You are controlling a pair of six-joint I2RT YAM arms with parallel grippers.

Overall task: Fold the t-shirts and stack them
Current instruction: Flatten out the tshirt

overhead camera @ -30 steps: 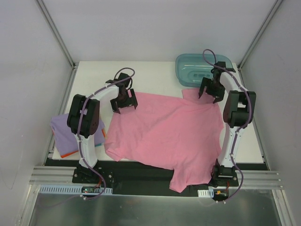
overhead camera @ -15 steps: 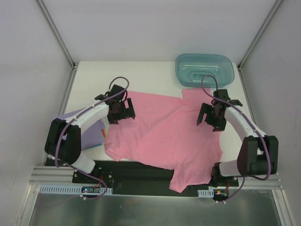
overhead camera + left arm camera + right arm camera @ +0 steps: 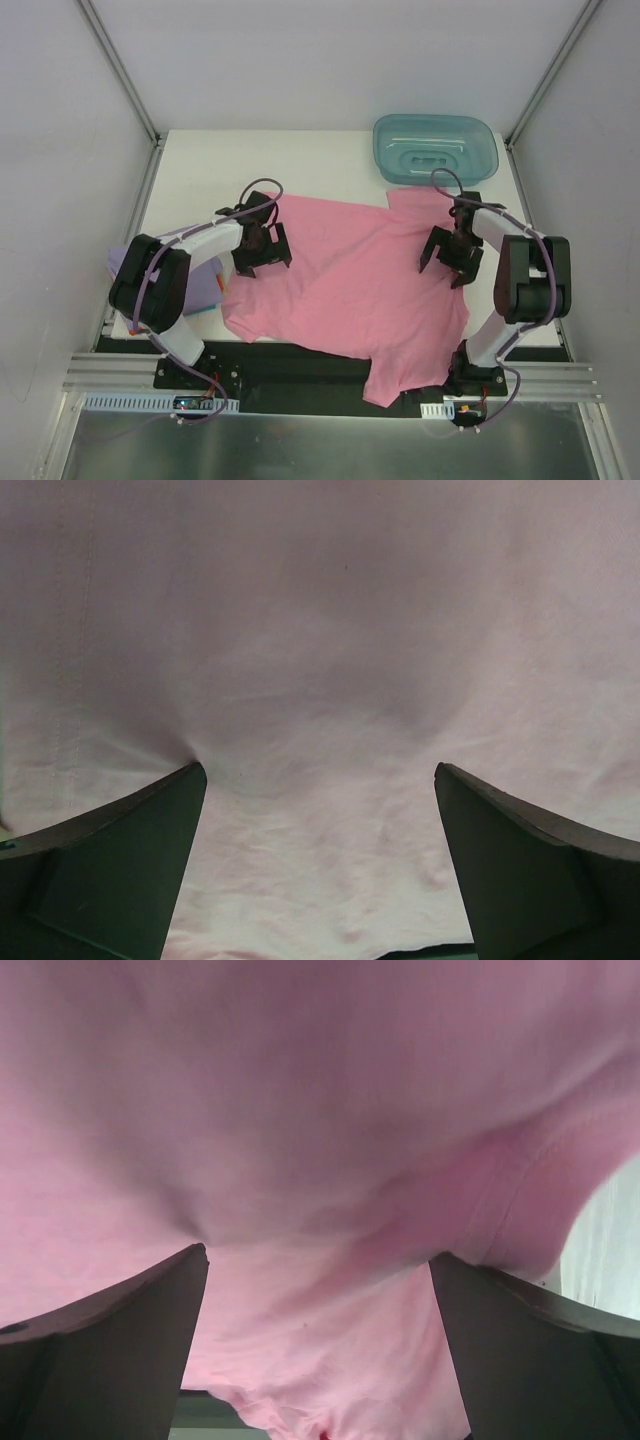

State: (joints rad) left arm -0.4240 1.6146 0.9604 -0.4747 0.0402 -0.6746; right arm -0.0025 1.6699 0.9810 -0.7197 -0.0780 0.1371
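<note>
Pink t-shirt (image 3: 350,285) spread flat; left claw (image 3: 262,252), right claw (image 3: 449,262) spread wide at opposite edges.

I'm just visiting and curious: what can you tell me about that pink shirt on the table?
The pink t-shirt is plain soft cloth, spread mostly flat and unfolded across the white table, lightly wrinkled. One sleeve hangs over the near edge. The left gripper and right gripper press open fingers into it at opposite sides.
</note>
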